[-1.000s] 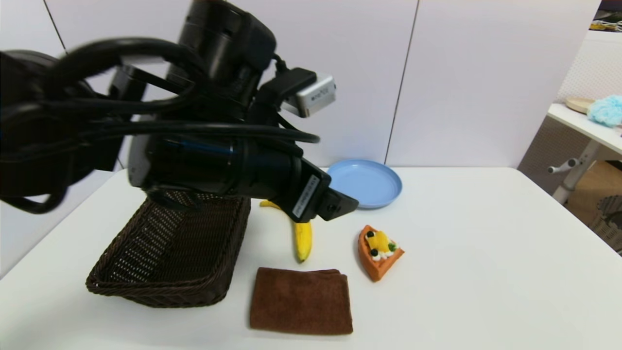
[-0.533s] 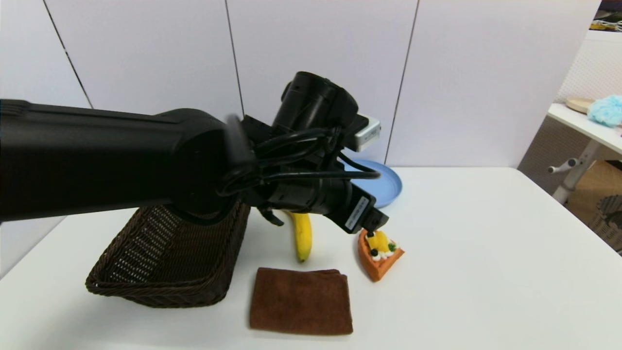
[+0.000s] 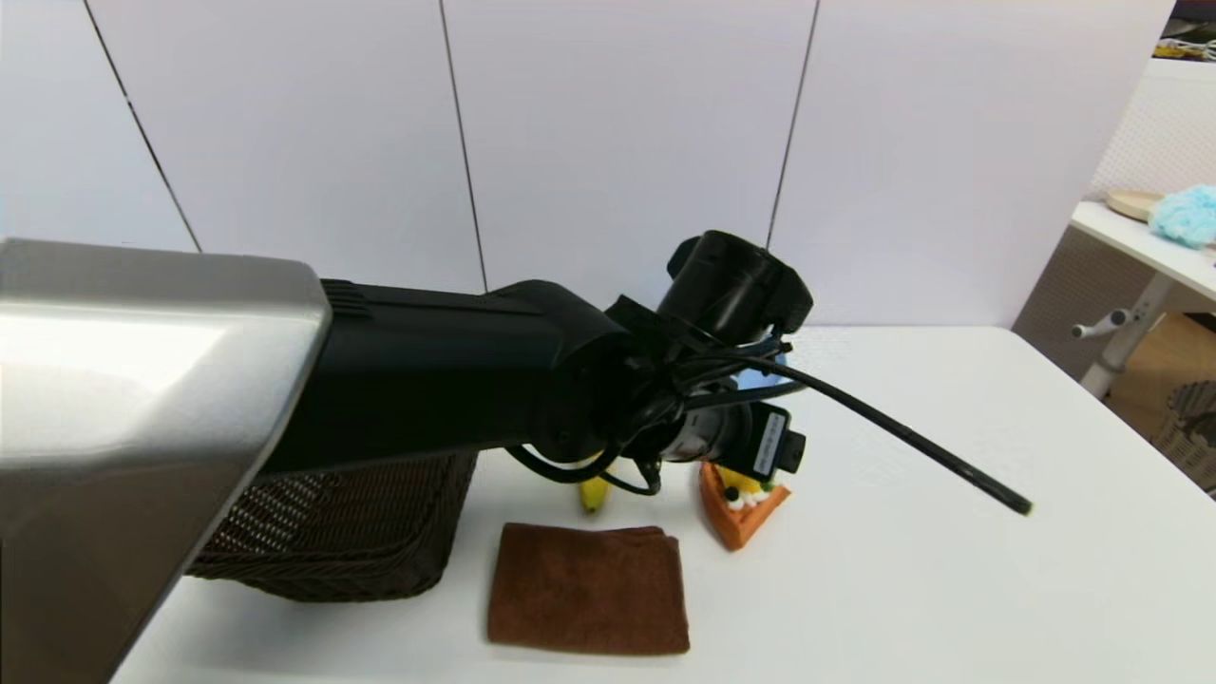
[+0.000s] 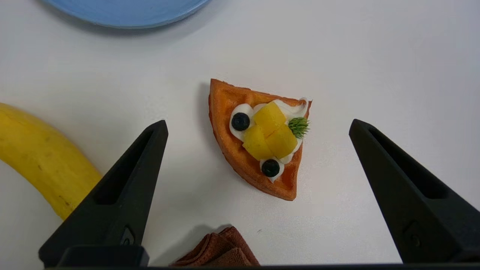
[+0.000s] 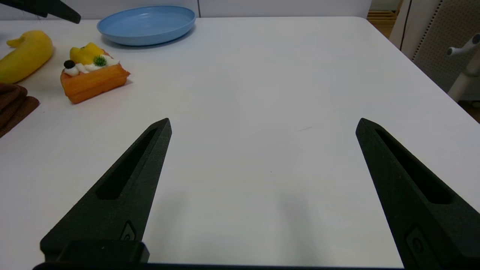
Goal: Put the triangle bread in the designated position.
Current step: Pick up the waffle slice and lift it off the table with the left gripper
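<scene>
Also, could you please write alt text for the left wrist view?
The left gripper, jaws wide open, hangs above the triangle bread, which lies on the white table. Around it are a banana, a blue plate and a brown cloth.

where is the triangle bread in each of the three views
Head view: the triangle bread lies right of the brown cloth, partly hidden under the left arm.
Left wrist view: centred between the open left hand fingers.
Right wrist view: far off, beside the banana.
Shared landmark: the blue plate beyond it.
</scene>
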Robot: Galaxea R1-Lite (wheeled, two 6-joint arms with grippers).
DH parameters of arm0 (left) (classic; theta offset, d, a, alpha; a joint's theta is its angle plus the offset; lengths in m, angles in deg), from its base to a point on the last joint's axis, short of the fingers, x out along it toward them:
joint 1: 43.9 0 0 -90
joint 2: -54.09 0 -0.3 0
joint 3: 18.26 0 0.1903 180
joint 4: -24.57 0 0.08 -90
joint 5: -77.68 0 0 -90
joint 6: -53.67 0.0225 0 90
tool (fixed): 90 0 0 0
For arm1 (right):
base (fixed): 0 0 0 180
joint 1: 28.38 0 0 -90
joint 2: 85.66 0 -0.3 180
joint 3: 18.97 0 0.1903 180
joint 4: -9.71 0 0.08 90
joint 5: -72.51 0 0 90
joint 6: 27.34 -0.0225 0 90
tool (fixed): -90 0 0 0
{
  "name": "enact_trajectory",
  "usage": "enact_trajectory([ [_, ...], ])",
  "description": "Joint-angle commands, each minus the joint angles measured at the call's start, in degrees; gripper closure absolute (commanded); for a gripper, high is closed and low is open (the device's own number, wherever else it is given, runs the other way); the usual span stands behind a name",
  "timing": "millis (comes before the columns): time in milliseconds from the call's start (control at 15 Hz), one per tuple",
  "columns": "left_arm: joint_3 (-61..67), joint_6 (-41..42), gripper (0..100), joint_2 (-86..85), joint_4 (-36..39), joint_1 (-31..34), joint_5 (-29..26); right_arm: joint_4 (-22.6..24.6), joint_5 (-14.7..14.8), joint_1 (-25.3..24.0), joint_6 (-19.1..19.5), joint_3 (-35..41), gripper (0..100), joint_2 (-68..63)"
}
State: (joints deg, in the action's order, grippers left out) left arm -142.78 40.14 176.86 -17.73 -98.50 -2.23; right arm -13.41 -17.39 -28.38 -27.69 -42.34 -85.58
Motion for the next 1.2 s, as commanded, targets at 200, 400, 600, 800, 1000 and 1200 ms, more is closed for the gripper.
enact_trajectory([
  [200,0.5,-0.5,0,1.3,-1.9,-0.1,-2.0,0.0,0.0,0.0,0.0,0.0,0,-0.1],
  [400,0.4,-0.2,0,1.6,-1.5,-0.2,-8.9,0.0,0.0,0.0,0.0,0.0,0,-0.1],
  [600,0.7,0.2,0,2.3,-1.8,-0.2,-9.9,0.0,0.0,0.0,0.0,0.0,0,-0.1],
  [800,0.7,0.3,0,3.1,-1.5,-0.2,-9.6,0.0,0.0,0.0,0.0,0.0,0,-0.1],
  [1000,0.7,0.2,0,4.3,-1.5,0.0,-9.4,0.0,0.0,0.0,0.0,0.0,0,-0.1],
  [1200,0.4,-0.2,0,5.5,-1.5,0.2,-9.3,0.0,0.0,0.0,0.0,0.0,0,-0.1],
])
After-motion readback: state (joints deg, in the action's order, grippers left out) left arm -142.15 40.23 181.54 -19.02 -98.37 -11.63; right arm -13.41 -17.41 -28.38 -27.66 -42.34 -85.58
